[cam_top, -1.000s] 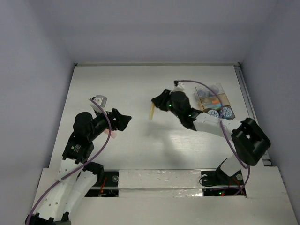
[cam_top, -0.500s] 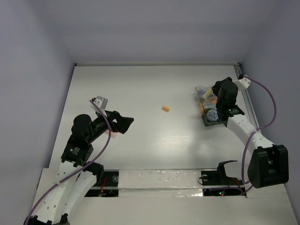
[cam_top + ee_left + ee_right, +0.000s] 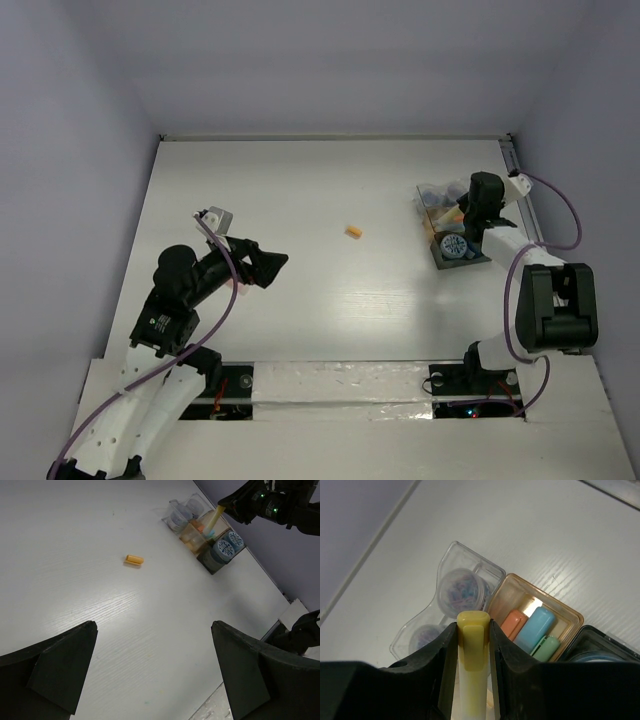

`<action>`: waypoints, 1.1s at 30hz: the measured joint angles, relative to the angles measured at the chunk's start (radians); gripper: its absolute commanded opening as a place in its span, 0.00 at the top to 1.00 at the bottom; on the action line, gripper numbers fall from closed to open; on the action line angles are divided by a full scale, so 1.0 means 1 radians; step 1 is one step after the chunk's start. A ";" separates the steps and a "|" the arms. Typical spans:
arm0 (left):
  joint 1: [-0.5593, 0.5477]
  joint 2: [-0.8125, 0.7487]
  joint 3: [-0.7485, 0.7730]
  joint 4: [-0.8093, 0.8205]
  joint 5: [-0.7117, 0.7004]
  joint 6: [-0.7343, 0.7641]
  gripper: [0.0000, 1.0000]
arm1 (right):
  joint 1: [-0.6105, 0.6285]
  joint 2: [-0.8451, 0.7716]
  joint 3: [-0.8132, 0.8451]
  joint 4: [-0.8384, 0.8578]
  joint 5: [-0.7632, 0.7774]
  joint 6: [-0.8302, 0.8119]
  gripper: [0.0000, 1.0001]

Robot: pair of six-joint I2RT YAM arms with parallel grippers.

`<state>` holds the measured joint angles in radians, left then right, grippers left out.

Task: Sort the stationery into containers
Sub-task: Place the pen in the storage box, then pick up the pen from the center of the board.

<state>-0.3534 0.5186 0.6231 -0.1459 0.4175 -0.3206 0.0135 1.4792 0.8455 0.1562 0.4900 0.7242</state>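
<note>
My right gripper (image 3: 472,626) is shut on a yellow pen (image 3: 473,650), held upright over the containers (image 3: 455,232). Below it, a tan compartment (image 3: 510,592) holds an orange-red pen (image 3: 514,622), a light blue pen (image 3: 538,624) and a green pen (image 3: 548,648). Two blue-and-white tape rolls (image 3: 227,545) fill a dark compartment. A small orange piece (image 3: 352,232) lies alone mid-table, also seen as the orange piece (image 3: 134,559) in the left wrist view. My left gripper (image 3: 268,267) hovers open and empty at the left, well short of that piece.
A clear plastic case (image 3: 462,587) with two round tubs of small coloured clips sits beside the tan compartment. The table's right rail (image 3: 520,190) runs just to the right of the containers. Pale purple walls enclose the table on three sides.
The right arm swung from mid-table to above the containers, carrying the yellow pen. The left gripper's jaws spread wider. The orange piece came into sight once the arm left.
</note>
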 measured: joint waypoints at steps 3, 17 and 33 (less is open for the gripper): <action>0.000 0.000 0.000 0.000 0.000 0.000 0.02 | 0.000 0.008 0.000 -0.011 -0.004 0.024 0.86; 0.000 0.000 0.000 0.000 0.000 0.000 0.03 | 0.000 -0.120 -0.102 -0.011 -0.038 0.031 0.49; 0.001 -0.008 0.000 -0.002 -0.038 0.001 0.03 | 0.396 0.082 0.298 -0.254 -0.574 -0.537 0.36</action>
<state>-0.3527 0.5102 0.6231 -0.1474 0.3794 -0.3199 0.4091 1.5616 1.1431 -0.0975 -0.0837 0.1875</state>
